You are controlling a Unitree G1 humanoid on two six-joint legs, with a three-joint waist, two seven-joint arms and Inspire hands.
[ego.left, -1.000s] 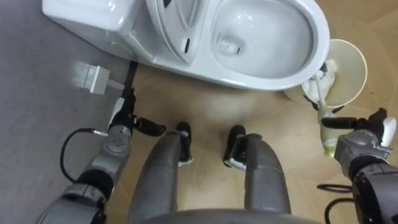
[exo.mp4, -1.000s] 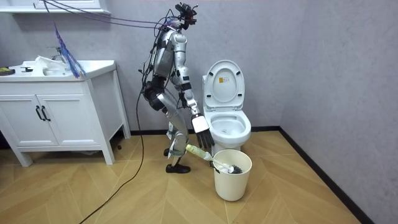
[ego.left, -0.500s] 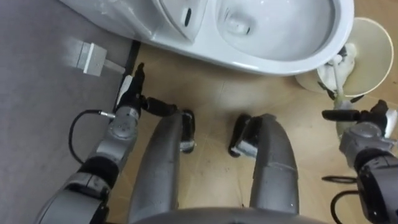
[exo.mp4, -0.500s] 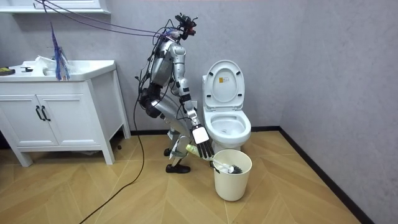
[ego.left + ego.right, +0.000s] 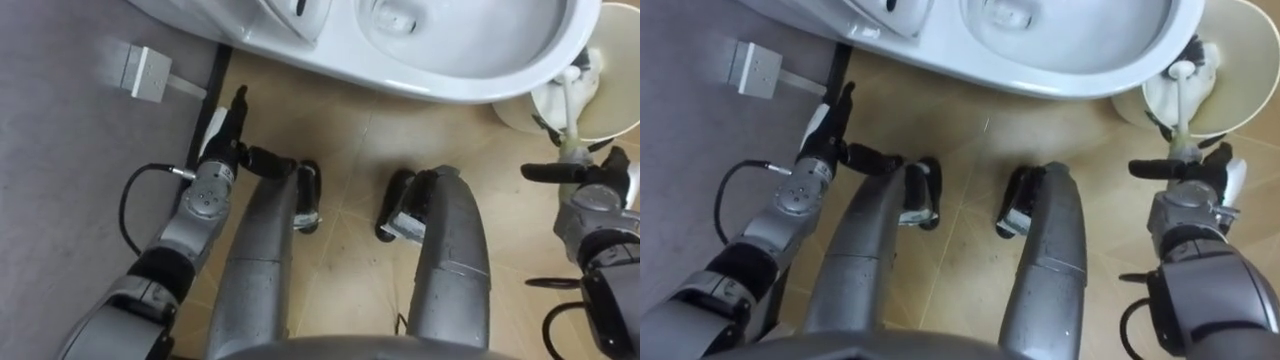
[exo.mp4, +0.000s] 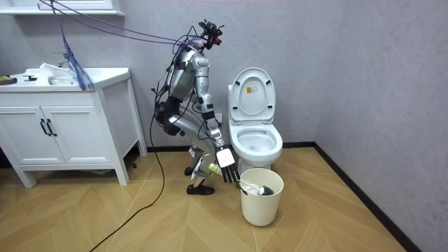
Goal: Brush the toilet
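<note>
Left hand (image 5: 225, 148) recorded flat, fingers straight and thumb spread; nothing held. Toilet brush (image 5: 570, 110) noted just ahead of the right hand (image 5: 592, 180): handle runs down to the hand, head rests in the white bin (image 5: 512, 112) beyond it (whether the handle is actually gripped cannot be told). Toilet bowl (image 5: 450, 75) logged ahead of both hands, lid raised

Grey textured walls (image 6: 364, 84), black baseboard (image 6: 301, 145). Herringbone wood floor (image 6: 140, 224). White vanity cabinet (image 6: 63, 133) on the room view's left, against the back wall. White wall outlet (image 5: 143, 72) low down.
</note>
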